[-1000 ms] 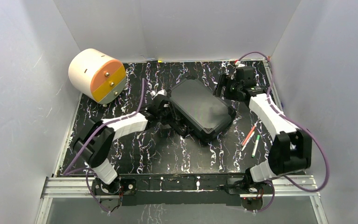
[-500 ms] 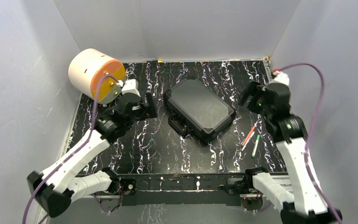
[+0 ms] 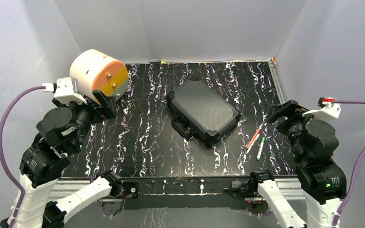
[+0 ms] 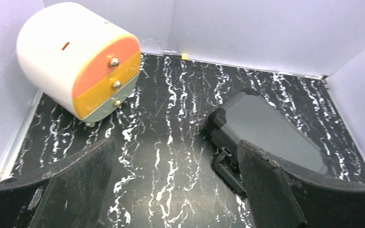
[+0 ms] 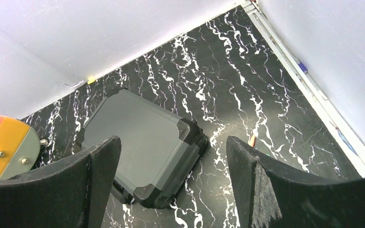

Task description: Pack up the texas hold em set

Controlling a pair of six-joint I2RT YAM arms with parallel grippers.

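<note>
The texas hold em set shows only as its black hard case (image 3: 203, 110), lid down, lying askew in the middle of the marbled table; chips and cards are hidden. My left gripper (image 3: 104, 102) hangs raised at the left, in front of the round drawer unit, open and empty. The left wrist view has the case (image 4: 271, 128) beyond the right finger (image 4: 275, 190), well away from it. My right gripper (image 3: 283, 113) is raised at the right, open and empty. Its wrist view looks down on the case (image 5: 138, 133) between the spread fingers (image 5: 252, 185), far below them.
A white-and-orange round drawer unit (image 3: 97, 76) lies on its side at the back left. A red pen (image 3: 253, 137) and a green pen (image 3: 260, 148) lie right of the case. White walls enclose the table on three sides.
Both arms have pulled back from the case toward the sides and risen. The left gripper has gone from nearly shut beside the case to wide open. The case has not moved.
</note>
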